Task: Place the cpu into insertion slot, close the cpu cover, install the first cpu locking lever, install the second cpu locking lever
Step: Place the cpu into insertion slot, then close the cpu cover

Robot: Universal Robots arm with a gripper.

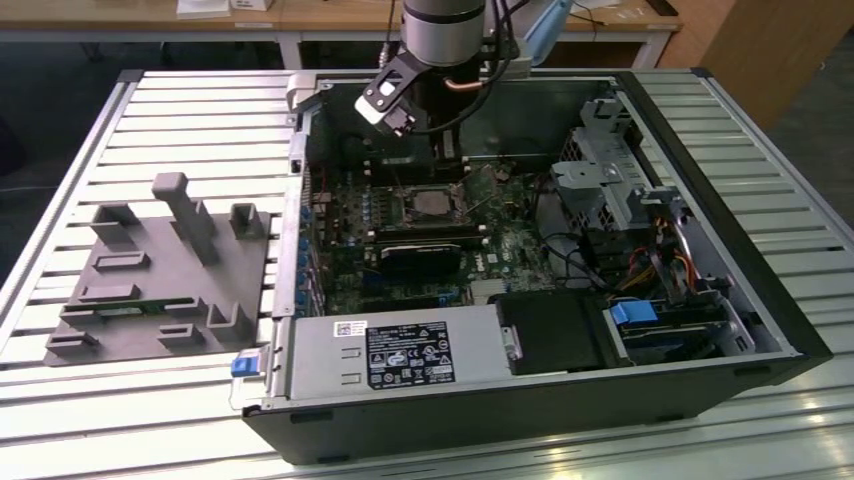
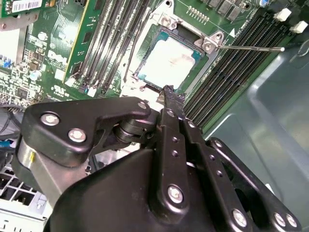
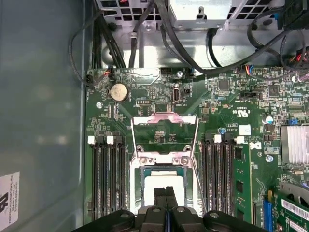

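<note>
The cpu (image 3: 164, 182) lies flat in the insertion slot (image 3: 140, 183), pale metal top up; it is also in the second wrist view (image 2: 166, 67). The cpu cover (image 3: 164, 117), a silvery frame with a square cut-out, stands swung open on the far side of its hinge. A thin locking lever (image 2: 251, 47) sticks out sideways from the socket corner. My gripper (image 3: 165, 199) hovers just over the near edge of the chip, its black fingers pressed together with nothing between them. In the exterior view the gripper (image 1: 451, 160) reaches down into the open case above the socket (image 1: 430, 203).
Long black memory slots (image 3: 216, 179) flank the socket on both sides. Cables (image 3: 193, 58) hang above the green board. A power supply (image 1: 387, 355) and a drive cage (image 1: 627, 190) crowd the case. A grey fixture (image 1: 160, 270) sits on the slatted table at the exterior view's left.
</note>
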